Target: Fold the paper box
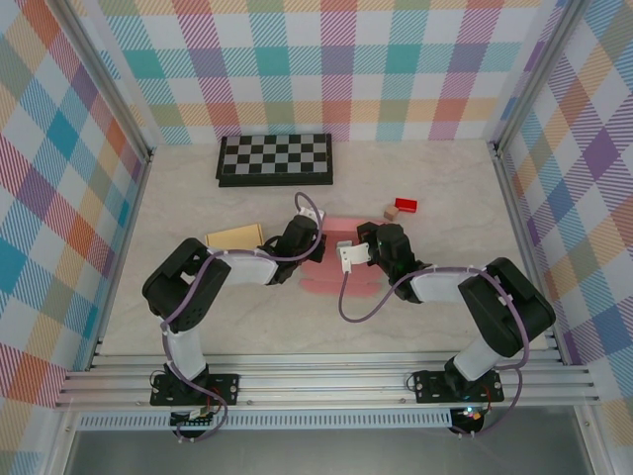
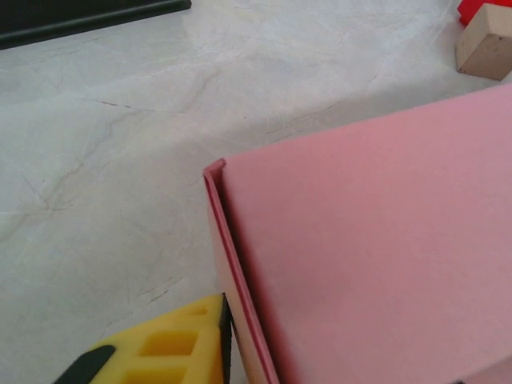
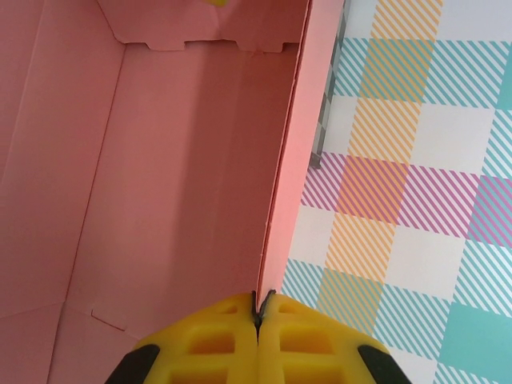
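The paper box (image 1: 331, 282), pink, sits on the pale worktop (image 1: 198, 317) between the two end effectors; the right wrist view looks into its open inside, with walls standing around a flat floor. At the box's right side the right end effector (image 3: 260, 318) is pressed together on the top edge of one standing wall, the thin panel caught in the seam between its yellow pads. At the box's left side the left end effector (image 1: 309, 245) reaches in; one yellow finger (image 2: 172, 352) lies just against the outer face of a pink wall, near that wall's corner, and whether this end effector is spread or pinching I cannot tell. Left of the box, beyond the left arm, lies a flat tan piece (image 1: 235, 237); behind the box to the right sit a small wooden block (image 1: 391, 211) and a red block (image 1: 406, 205), just beside each other; farther behind the box, to the left, rests a black-and-white chessboard (image 1: 275, 158).
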